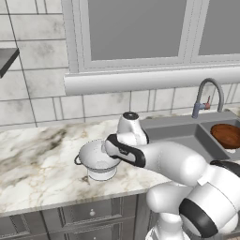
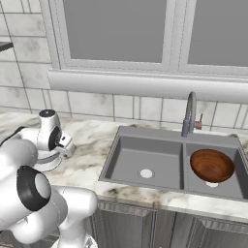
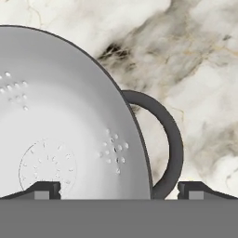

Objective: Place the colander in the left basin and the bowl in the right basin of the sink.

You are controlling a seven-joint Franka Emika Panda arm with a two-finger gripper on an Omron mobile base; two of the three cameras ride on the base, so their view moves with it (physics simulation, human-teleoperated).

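The white-silvery colander [image 1: 96, 159] [image 3: 60, 121] stands upright on the marble counter, left of the sink [image 2: 145, 131]. My gripper [image 1: 107, 148] [image 3: 120, 189] hovers just over its right rim, open. In the hand view one fingertip [image 3: 46, 188] is over the colander's inside and the other beyond its dark loop handle [image 3: 171, 139]. The reddish-brown bowl [image 1: 226, 135] [image 2: 211, 165] lies in the right basin [image 2: 240, 180]. Nothing is in the left basin [image 1: 183, 136] [image 2: 140, 157], where the pale drain shows.
A grey arched faucet [image 1: 208, 93] [image 2: 190, 114] rises behind the sink's ridge. A window sill [image 1: 140, 79] juts out over the counter's back. Bare marble counter [image 1: 37, 154] stretches left of the colander. Cabinet drawers [image 1: 89, 215] run below the front edge.
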